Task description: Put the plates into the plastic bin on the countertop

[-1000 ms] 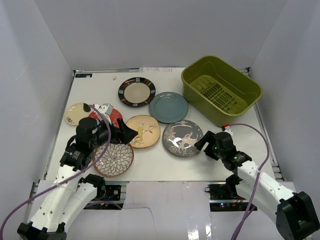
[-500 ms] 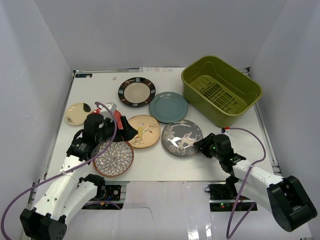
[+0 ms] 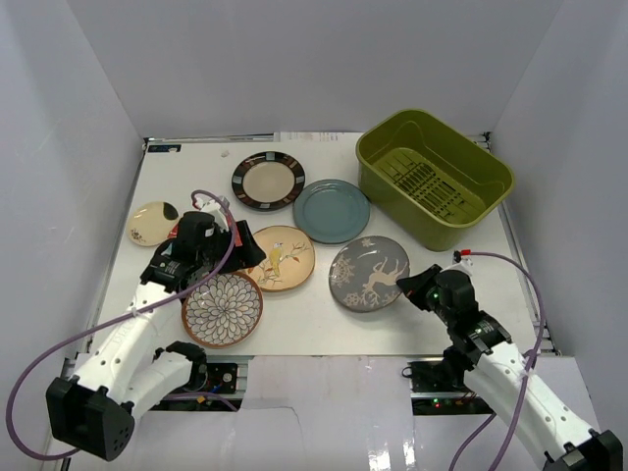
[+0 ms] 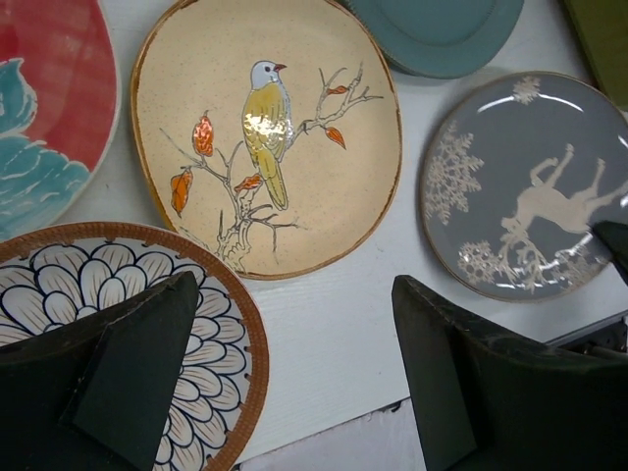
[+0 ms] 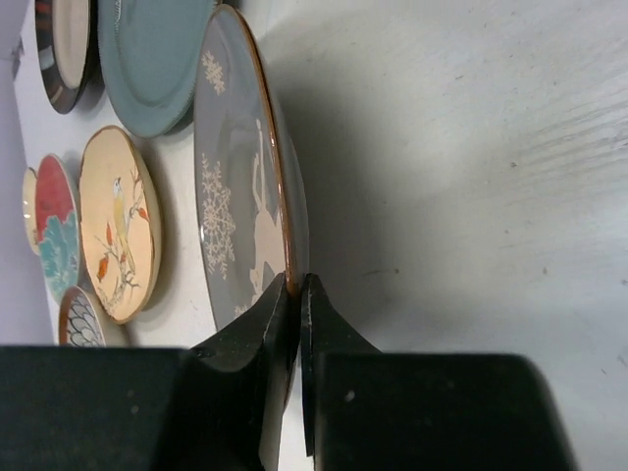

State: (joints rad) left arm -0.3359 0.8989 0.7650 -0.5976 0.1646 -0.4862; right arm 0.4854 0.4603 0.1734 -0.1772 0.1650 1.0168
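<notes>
Top external view: the olive-green bin [image 3: 402, 201] sits empty; the right gripper [image 5: 297, 285] pinches the grey deer plate [image 3: 368, 275] by its rim, and the left gripper [image 4: 294, 294] gapes wide.

My 2 arms wear white shells over black joints: left arm [image 3: 123, 343], right arm [image 3: 510, 378]. A purple cable [image 3: 536, 314] trails along each, looping free of the casing. A green light [image 3: 435, 297] glows on the right wrist. I see 2 matte black wedge fingers on the left gripper [image 4: 294, 294]; the right gripper [image 5: 297, 285] has thin, tapering black ones.
</notes>
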